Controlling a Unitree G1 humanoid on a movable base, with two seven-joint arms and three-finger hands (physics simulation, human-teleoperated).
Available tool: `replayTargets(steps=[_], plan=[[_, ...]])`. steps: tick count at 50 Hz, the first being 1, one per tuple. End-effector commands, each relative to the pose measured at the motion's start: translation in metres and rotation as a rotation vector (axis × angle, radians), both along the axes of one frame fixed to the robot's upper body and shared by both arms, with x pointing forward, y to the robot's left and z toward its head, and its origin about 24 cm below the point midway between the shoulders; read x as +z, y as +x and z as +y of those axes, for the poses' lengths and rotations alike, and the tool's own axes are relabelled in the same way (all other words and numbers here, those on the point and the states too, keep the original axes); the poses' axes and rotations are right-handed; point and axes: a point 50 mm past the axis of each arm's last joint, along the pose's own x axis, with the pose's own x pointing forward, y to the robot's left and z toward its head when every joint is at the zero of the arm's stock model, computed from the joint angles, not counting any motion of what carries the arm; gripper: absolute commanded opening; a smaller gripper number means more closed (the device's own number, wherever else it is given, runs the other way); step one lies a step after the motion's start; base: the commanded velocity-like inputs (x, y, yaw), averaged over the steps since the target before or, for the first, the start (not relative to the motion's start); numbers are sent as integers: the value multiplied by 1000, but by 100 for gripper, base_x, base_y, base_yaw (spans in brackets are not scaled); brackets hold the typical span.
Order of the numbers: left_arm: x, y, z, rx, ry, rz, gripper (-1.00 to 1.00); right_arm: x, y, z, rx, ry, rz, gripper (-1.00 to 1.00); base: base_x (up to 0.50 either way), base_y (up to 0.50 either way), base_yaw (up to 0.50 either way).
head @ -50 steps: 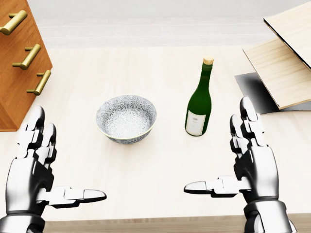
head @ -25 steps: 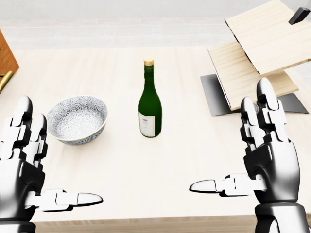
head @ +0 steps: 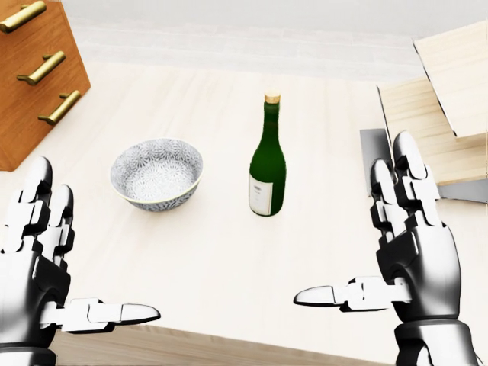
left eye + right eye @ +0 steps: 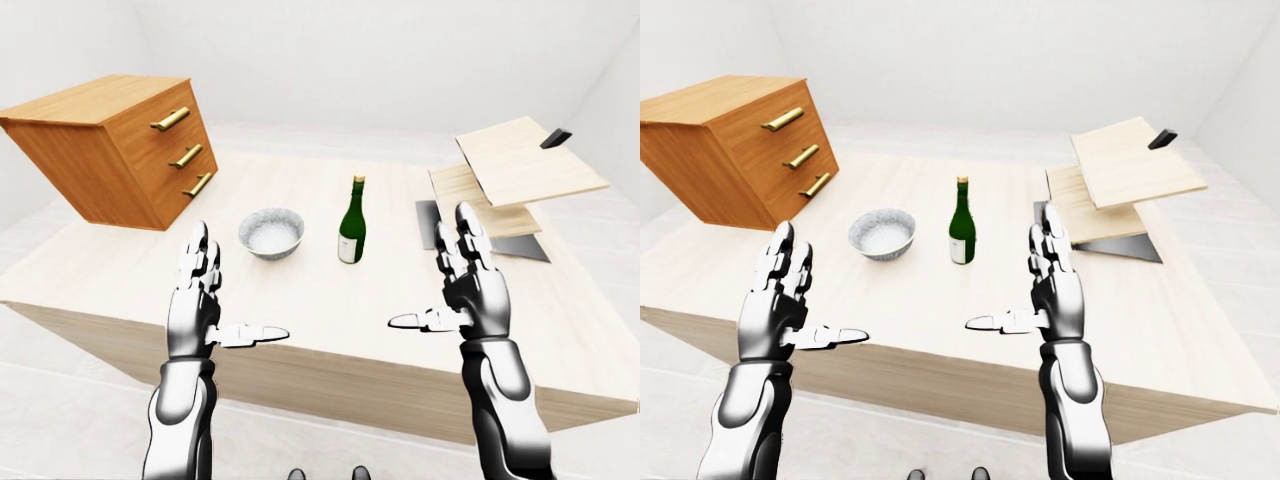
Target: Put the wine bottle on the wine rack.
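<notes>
Head view showed the left hand [image 3: 46, 267] and right hand [image 3: 412, 259] raised nearest, fingers spread, thumbs pointing inward, holding nothing. Farther on the table [image 3: 206, 259], the wine bottle [image 3: 267, 164] stood upright, well apart from both hands, a patterned bowl [image 3: 156, 174] to its left. Far right sat the wine rack [image 4: 520, 170]; far left, a drawer chest [image 4: 115, 148].

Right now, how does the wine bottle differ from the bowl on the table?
The wine bottle is tall, narrow and dark green, with a white label; the bowl is low, wide and grey-white patterned. The wine bottle is corked shut, the bowl open on top. Both stand upright on the table, apart, untouched by either hand.
</notes>
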Motion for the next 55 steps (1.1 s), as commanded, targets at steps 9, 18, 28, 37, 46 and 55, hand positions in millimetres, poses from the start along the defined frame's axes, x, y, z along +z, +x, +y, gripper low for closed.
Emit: replayTargets(steps=[9,18,28,37,46,55], plan=[[-2,-1,5,16,2,10,100,-5,3,0,-2,14,21,100,0,0,50],[-5,-1,4,15,0,22,100,5,-2,3,16,32,-26,100,-1,4,39],[-2,-2,3,16,4,8,100,6,-3,9,38,-2,-26,100,22,-25,0],[-6,0,4,18,0,26,100,8,-5,11,51,-5,-35,100,34,-39,0],[-9,1,5,17,-1,40,100,7,-3,13,34,-17,-32,100,34,-39,0],[-13,1,6,22,-4,60,100,1,0,14,46,-22,-3,100,1,-1,0]])
